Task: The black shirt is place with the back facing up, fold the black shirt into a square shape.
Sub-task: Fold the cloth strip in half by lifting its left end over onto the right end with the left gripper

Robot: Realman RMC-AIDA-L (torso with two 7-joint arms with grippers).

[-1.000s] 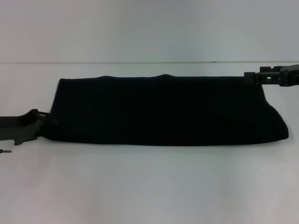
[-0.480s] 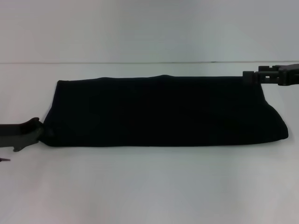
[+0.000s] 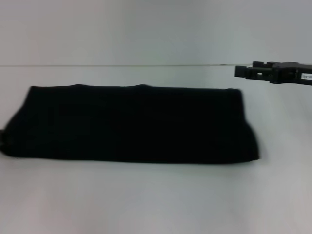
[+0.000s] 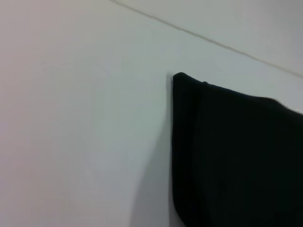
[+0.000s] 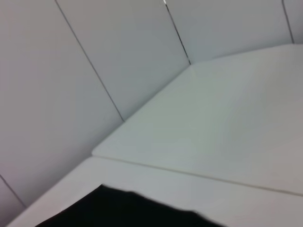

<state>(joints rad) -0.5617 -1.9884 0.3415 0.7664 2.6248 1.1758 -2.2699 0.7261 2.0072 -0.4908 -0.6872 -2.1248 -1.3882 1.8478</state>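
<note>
The black shirt (image 3: 131, 124) lies flat on the white counter (image 3: 156, 200) as a long, low band already folded along its length, its ends reaching well out to either side. By its look it is light, limp cloth that will sag and slide on the smooth surface, so I judge it best pinched through all layers at an end corner rather than mid-span. Beyond the shirt's far right corner, apart from the cloth, the right hand (image 3: 243, 71) hovers holding nothing, though I cannot tell how its fingers stand; the left hand's fingertips just show at the shirt's left end.
</note>
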